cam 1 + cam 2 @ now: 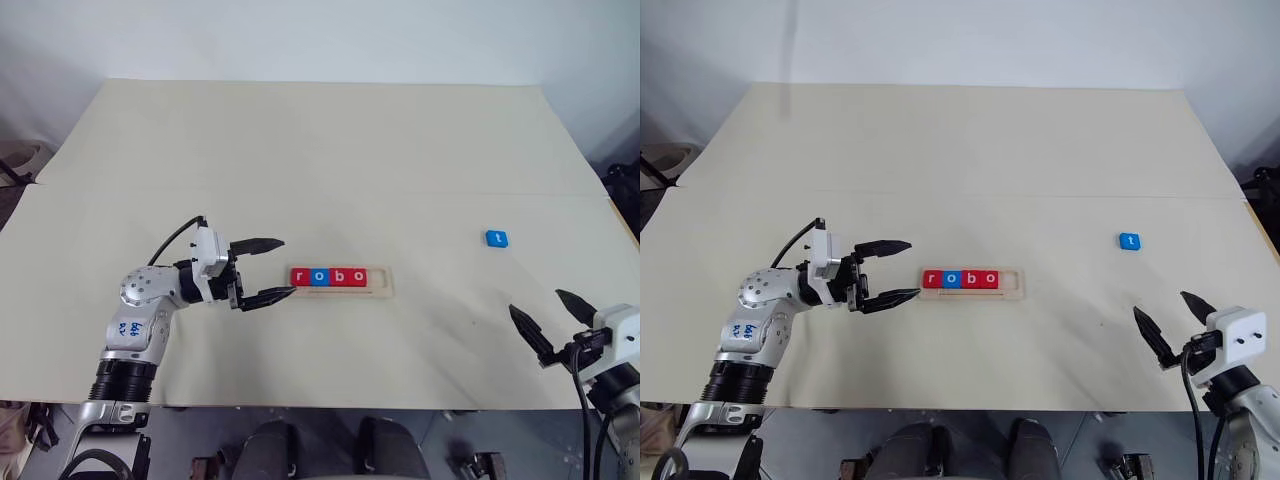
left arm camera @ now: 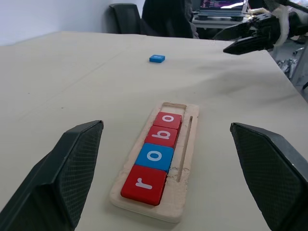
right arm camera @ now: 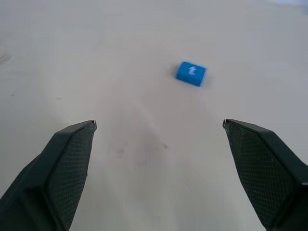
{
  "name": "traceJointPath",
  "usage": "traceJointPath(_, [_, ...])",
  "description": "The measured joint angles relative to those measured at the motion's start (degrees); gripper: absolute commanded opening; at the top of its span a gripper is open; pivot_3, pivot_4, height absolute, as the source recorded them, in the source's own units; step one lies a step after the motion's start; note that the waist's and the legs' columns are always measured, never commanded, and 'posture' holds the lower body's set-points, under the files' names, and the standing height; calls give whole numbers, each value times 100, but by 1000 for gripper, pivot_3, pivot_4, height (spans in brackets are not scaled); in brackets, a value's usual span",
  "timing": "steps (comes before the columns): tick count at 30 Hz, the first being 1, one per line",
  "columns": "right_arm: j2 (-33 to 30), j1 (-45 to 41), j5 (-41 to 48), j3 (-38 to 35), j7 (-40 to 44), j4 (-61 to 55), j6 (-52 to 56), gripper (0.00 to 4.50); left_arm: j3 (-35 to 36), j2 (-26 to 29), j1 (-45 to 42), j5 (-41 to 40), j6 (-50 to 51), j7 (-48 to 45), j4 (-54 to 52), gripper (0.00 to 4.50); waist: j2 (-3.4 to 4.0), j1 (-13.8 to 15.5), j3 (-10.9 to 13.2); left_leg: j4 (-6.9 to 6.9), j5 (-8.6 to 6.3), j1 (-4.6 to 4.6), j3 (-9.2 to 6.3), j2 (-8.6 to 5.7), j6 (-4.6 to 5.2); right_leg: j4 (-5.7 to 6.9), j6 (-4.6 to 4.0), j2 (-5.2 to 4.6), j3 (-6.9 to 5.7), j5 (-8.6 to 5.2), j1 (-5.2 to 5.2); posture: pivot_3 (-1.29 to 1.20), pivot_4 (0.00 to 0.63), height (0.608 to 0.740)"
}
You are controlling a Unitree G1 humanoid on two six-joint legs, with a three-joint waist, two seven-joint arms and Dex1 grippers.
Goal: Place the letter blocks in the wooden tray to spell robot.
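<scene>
The wooden tray (image 1: 340, 280) lies flat on the desk (image 1: 320, 150), holding four letter blocks (image 1: 329, 277) reading r, o, b, o: red, blue, red, red. The blue t block (image 1: 497, 238) lies well apart to its right.

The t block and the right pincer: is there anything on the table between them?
No. In the right wrist view the table is bare between the open right pincer and the t block.

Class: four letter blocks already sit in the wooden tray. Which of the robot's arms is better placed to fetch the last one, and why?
The right. The small blue square t block lies on the table's right side, ahead of the open right gripper. The open left gripper sits at the pale wooden tray's left end, farther away.
</scene>
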Motion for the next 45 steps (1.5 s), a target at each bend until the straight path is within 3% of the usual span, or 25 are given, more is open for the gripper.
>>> traceJointPath(7, [-103,-282,87,402,-307,-55,346,4462,-11,-8,-12,3,-7,-16,-9,4500,1,-61,0,1,0,1,-1,1,0,3,0,-1,3,0,0,0,150,740])
traceJointPath(16, [-1143,-2741,-68,1134,-1441,881,2745,4462,-57,-79,165,-3,5,32,-285,4500,4,-67,-1,2,0,-5,-8,2,0,3,-2,-2,-7,-1,-2,0,150,740])
traceJointPath(24, [-1392,-4392,-435,1789,-1929,2287,3930,4462,-38,-89,289,-16,40,115,-536,4500,4,-77,-1,3,1,-12,-7,-1,1,-1,-1,-5,-11,-1,-4,0,150,740])
traceJointPath(38, [-1436,-4919,-602,1935,-2109,2582,4673,4462,43,-59,545,-30,79,291,-748,4500,4,-87,-1,2,0,-14,-6,0,1,-2,-1,-4,-11,-1,-4,0,150,740])
traceJointPath(41, [-1435,-5133,-732,1974,-2186,3060,4544,3899,43,-59,548,-31,80,302,-753,4500,4,-85,-1,2,1,-14,-6,0,1,-1,-1,-4,-12,-1,-4,0,150,740])
traceJointPath(45, [-1419,-5233,-798,2062,-2161,3360,4358,2576,43,-59,548,-32,80,307,-753,4500,4,-92,-1,2,1,-14,-4,0,1,-2,-1,-4,-10,-1,-4,0,150,740])
